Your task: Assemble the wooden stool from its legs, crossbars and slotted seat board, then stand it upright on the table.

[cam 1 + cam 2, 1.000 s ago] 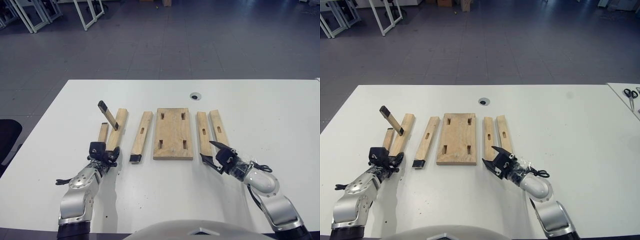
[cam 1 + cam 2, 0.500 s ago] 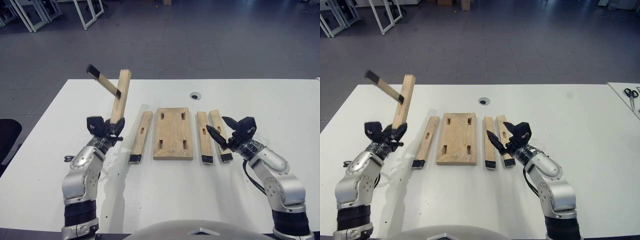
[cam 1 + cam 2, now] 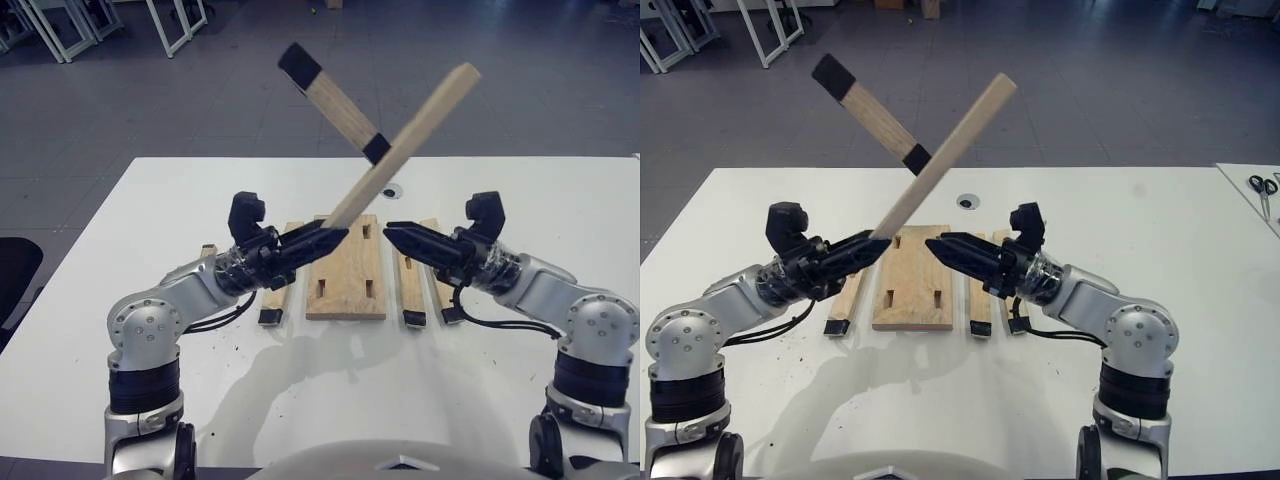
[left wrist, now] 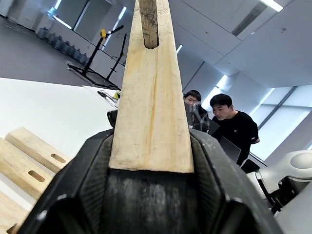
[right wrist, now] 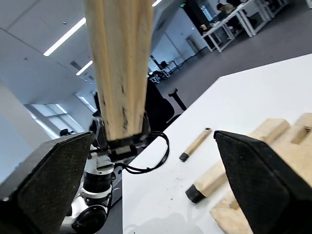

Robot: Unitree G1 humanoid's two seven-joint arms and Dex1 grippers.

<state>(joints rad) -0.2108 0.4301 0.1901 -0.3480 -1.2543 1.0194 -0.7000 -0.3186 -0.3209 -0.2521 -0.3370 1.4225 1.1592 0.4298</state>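
My left gripper [image 3: 333,236] is shut on the lower end of a wooden leg [image 3: 410,130]. It holds the leg in the air above the seat board, slanting up to the right. A black-tipped crossbar [image 3: 330,100] sits through the leg's slot [image 4: 148,22]. My right gripper [image 3: 394,233] is open, level with the left one and pointing at it, a short gap away from the leg's held end. The slotted seat board [image 3: 346,270] lies flat on the table. One leg [image 3: 278,285] lies to its left and two legs [image 3: 406,275] to its right.
A short loose crossbar [image 3: 207,250] lies at the left, behind my left arm. A round cable hole [image 3: 967,202] sits in the white table [image 3: 540,210] beyond the board. Scissors [image 3: 1260,187] lie on the neighbouring table at far right.
My left gripper has lifted the leg with its crossbar off the table and swung it over the seat board. My right gripper rose from the near ends of the two right legs and turned toward it.
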